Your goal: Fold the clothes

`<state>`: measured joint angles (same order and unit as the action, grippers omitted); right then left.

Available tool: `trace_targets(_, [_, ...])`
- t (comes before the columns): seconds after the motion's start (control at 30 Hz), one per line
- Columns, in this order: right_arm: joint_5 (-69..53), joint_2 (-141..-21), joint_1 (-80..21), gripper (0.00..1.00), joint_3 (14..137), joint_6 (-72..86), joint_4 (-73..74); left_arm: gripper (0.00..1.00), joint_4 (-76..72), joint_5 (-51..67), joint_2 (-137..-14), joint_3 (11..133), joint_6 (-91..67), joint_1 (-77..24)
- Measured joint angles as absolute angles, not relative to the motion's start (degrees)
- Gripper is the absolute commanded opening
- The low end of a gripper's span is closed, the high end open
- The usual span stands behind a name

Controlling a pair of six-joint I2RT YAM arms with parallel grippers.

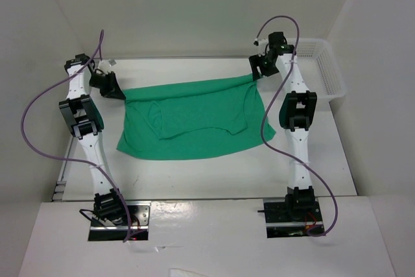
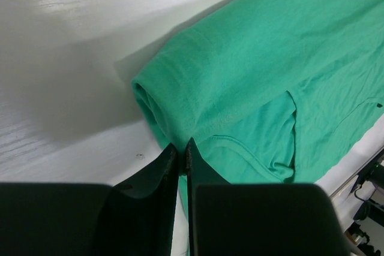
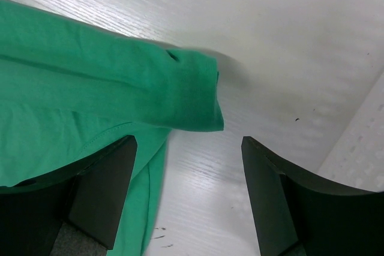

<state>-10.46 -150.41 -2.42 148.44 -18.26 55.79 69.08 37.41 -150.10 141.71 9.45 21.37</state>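
Green T-shirt point(image 1: 194, 124) lies mid-table point(image 1: 194, 180) between the two arms, mostly flat. Its far edge looks doubled over, with the neckline and sleeve seams showing on top. The left gripper point(image 2: 181, 151) is at the far-left corner, fingers pressed nearly together with the thin fabric of the folded edge pinched between the tips. This is probably so that corner can be lifted or dragged without the layers slipping apart. The right gripper point(image 3: 187, 142) is at the far-right corner with its fingers spread wide, straddling the doubled corner, which rests loose on the table and touches neither pad. It holds nothing. The far edge runs roughly straight from one gripper to the other, so the arms are placed to work both ends of one fold line. Judgement: a fold is in hand and not finished. The right side must close on its corner before both ends can travel together, or the shirt skews. The white basket point(image 1: 324, 72) sits at the far right, apart from the shirt, with no part in this.
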Motion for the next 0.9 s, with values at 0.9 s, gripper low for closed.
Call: trace_targets(0.9, [-19.29, -155.57, -1.48, 0.77, 151.22, -15.62, 56.60, 0.13, 73.47, 38.83, -149.97, 137.56, 15.09, 27.14])
